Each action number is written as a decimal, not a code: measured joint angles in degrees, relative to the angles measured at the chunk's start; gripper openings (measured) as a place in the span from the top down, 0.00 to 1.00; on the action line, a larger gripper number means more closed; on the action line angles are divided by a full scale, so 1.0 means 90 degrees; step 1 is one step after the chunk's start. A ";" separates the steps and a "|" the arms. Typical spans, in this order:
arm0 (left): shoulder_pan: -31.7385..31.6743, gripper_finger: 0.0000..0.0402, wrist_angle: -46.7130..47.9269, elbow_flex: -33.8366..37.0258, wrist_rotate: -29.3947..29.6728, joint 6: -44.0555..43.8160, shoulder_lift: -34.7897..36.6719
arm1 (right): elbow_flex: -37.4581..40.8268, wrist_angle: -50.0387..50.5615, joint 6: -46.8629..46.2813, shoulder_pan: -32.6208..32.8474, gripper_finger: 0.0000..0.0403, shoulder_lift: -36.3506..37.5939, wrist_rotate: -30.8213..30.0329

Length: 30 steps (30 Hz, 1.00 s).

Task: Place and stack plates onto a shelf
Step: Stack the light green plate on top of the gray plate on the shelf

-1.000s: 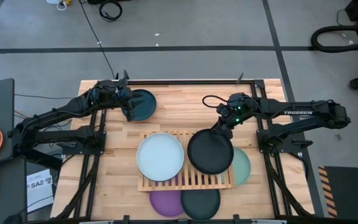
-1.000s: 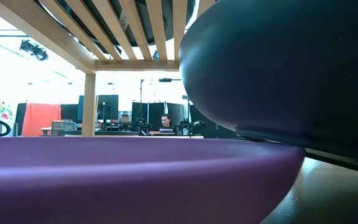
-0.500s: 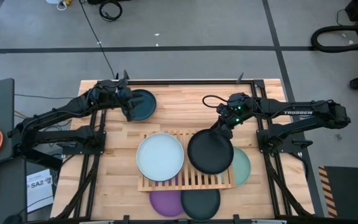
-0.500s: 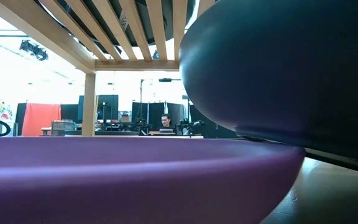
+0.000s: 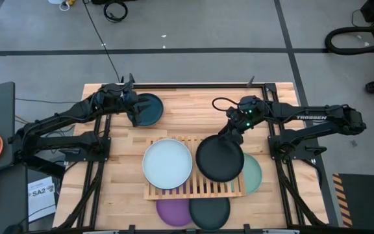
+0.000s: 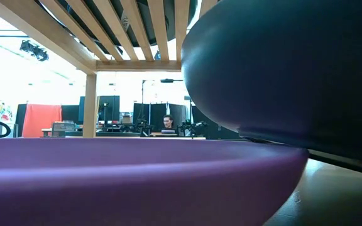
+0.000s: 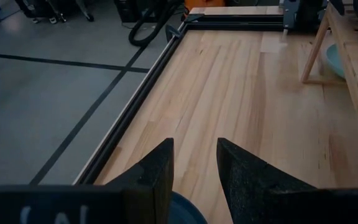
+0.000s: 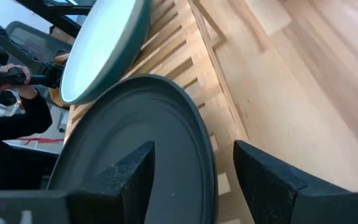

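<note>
On the wooden slatted shelf lie a pale blue-white plate and a black plate, both flat on the slats. My right gripper is open at the black plate's far rim, one finger over the plate and one beyond the rim. My left gripper is part open well above a dark teal plate, which lies on the table at the far left. Nothing is between its fingers.
Under the shelf lie a mint plate, a purple plate and a second dark teal plate. The low view looks past the purple plate under the slats. A dark-sleeved person is beyond the table.
</note>
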State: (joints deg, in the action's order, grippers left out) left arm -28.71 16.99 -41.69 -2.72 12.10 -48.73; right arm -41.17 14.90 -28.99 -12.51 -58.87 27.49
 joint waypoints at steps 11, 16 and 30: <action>0.0002 0.68 0.0002 0.0000 0.0000 0.0000 0.0000 | 0.0000 -0.0501 0.0533 -0.0303 0.44 0.0215 0.0050; 0.0002 0.68 0.0002 0.0000 0.0000 0.0000 0.0000 | 0.0000 -0.0478 0.0691 -0.0432 0.44 0.0747 0.0075; 0.0002 0.68 0.0003 0.0000 0.0000 -0.0114 0.0000 | 0.0000 0.2271 0.0677 -0.0459 0.44 0.2731 -0.1042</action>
State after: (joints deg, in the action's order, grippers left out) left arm -28.69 17.02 -41.69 -2.72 11.07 -48.73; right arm -41.17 35.35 -22.90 -16.64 -34.29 18.11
